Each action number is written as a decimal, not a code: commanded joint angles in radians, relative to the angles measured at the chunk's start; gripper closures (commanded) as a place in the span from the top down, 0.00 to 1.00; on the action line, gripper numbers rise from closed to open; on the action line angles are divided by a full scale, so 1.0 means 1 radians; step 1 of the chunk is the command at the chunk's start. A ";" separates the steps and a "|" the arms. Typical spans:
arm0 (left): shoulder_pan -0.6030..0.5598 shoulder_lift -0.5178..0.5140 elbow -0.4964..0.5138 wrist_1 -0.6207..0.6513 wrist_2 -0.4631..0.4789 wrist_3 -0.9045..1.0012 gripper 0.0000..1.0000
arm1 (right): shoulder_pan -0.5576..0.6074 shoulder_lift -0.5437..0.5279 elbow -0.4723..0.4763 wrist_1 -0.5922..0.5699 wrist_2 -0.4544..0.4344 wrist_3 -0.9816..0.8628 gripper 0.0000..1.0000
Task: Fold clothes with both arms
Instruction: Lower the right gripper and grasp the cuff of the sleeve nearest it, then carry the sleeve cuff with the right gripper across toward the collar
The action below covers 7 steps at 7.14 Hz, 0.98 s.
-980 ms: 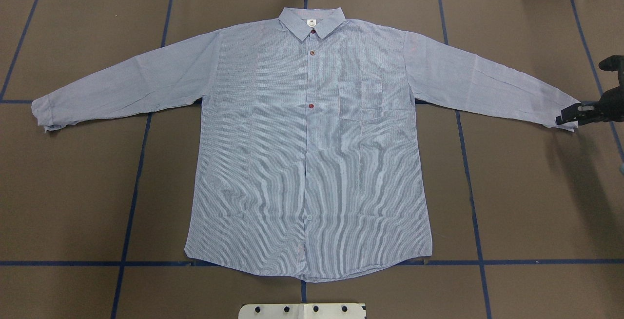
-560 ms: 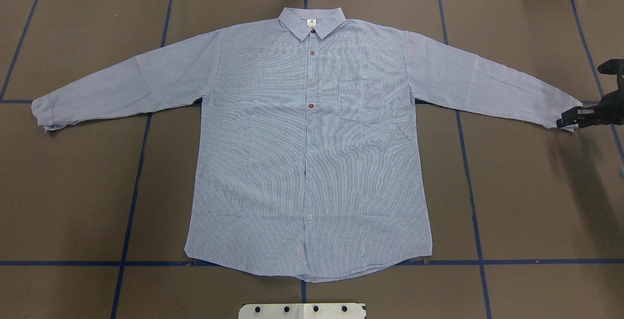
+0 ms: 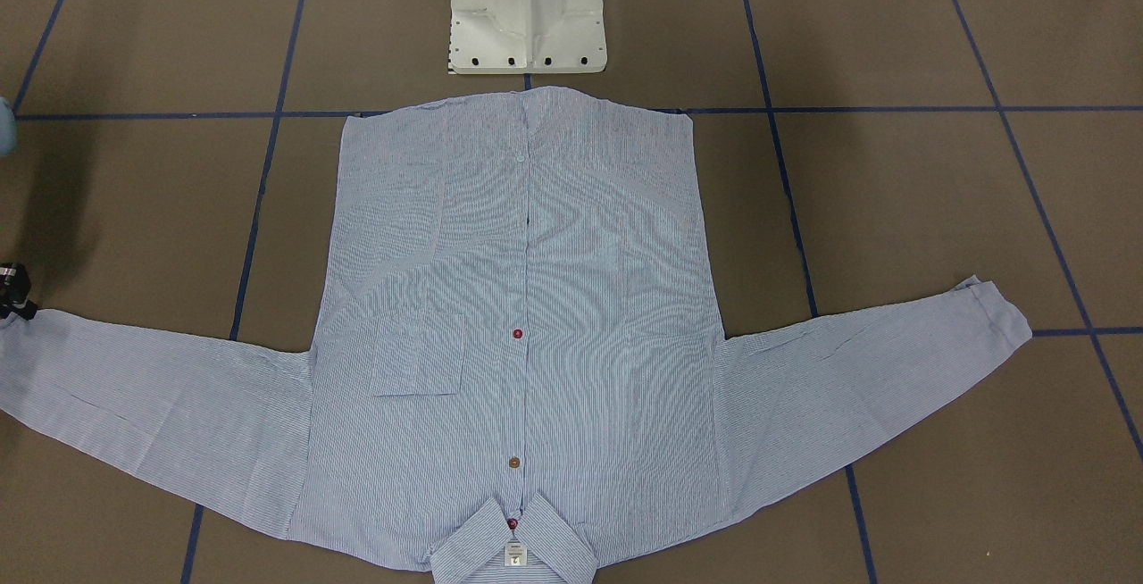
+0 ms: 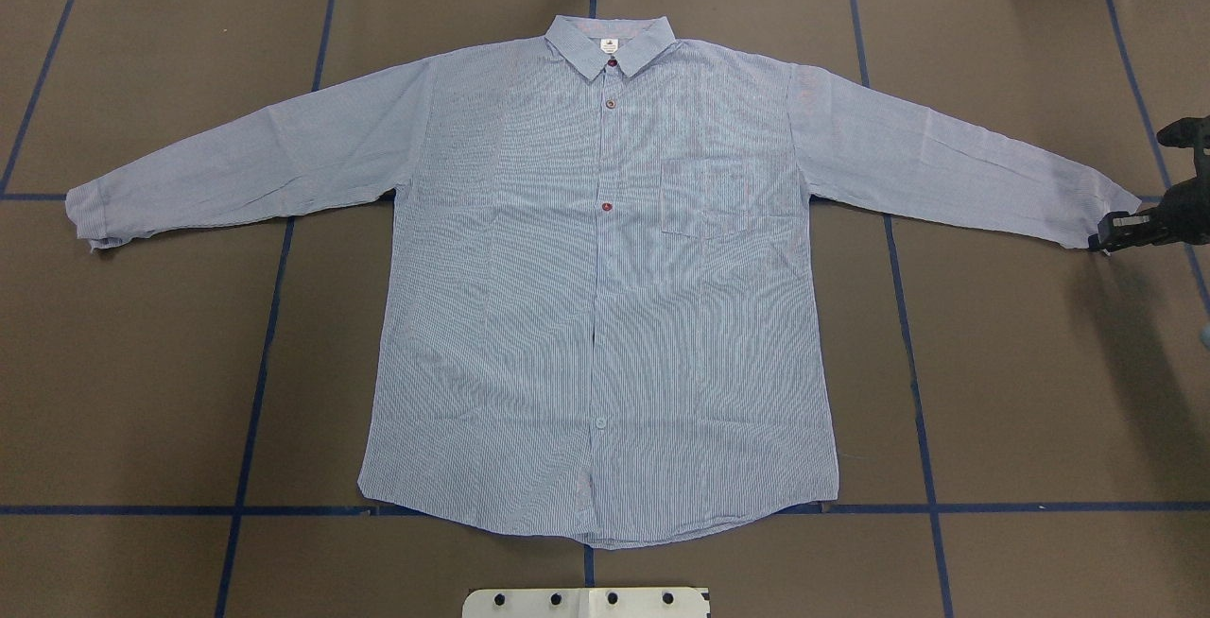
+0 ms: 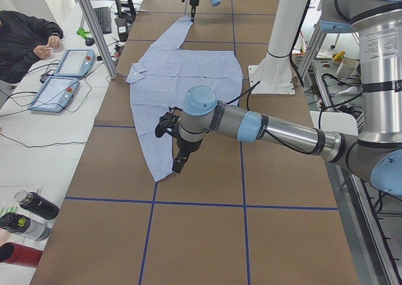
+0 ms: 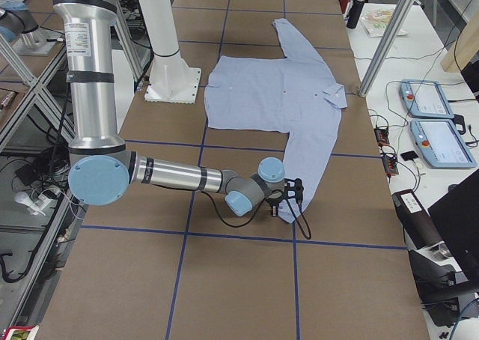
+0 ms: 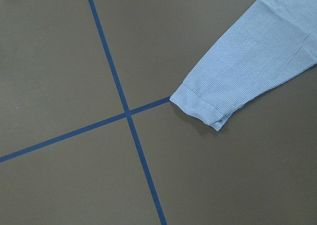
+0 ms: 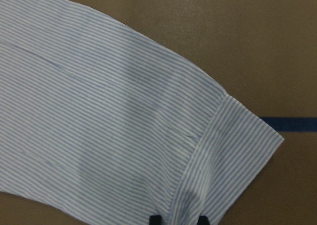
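Pinches a cuff (image 8: 233, 150) of the flat shirt (image 4: 605, 316) with the right gripper (image 4: 1114, 232) at the overhead view's right edge, poises the left gripper (image 5: 178, 166), spread impossible to tell, near the other, leaves every fold undone.

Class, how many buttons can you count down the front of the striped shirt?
4. On the shirt: a collar button, an upper-chest button, a pocket-level button, and a pale button near the hem. Others may be hidden.

Brown table (image 4: 1040, 391) (blue tape grid (image 4: 1040, 507)), shirt (image 4: 529, 316) spread flat, white pedestal base (image 3: 527, 12)
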 commanded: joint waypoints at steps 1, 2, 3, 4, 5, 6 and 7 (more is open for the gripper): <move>0.000 0.000 -0.001 0.000 0.000 -0.002 1.00 | -0.001 0.008 0.029 0.000 0.006 0.047 0.00; 0.000 -0.001 -0.001 0.000 0.000 -0.002 1.00 | -0.002 0.017 0.084 -0.015 0.010 0.076 0.00; 0.000 -0.001 -0.001 0.000 0.000 -0.002 1.00 | -0.002 0.066 0.115 -0.067 0.012 0.119 0.00; 0.000 -0.001 -0.001 0.000 0.000 -0.002 1.00 | -0.017 0.145 0.140 -0.143 0.010 0.168 0.00; 0.000 -0.001 -0.001 0.000 0.000 -0.002 1.00 | -0.046 0.242 0.167 -0.246 0.001 0.229 0.00; 0.000 -0.001 0.001 0.000 0.000 -0.002 1.00 | -0.092 0.346 0.175 -0.337 -0.026 0.281 0.00; 0.000 -0.002 0.001 0.000 0.000 -0.002 1.00 | -0.165 0.453 0.172 -0.421 -0.092 0.333 0.00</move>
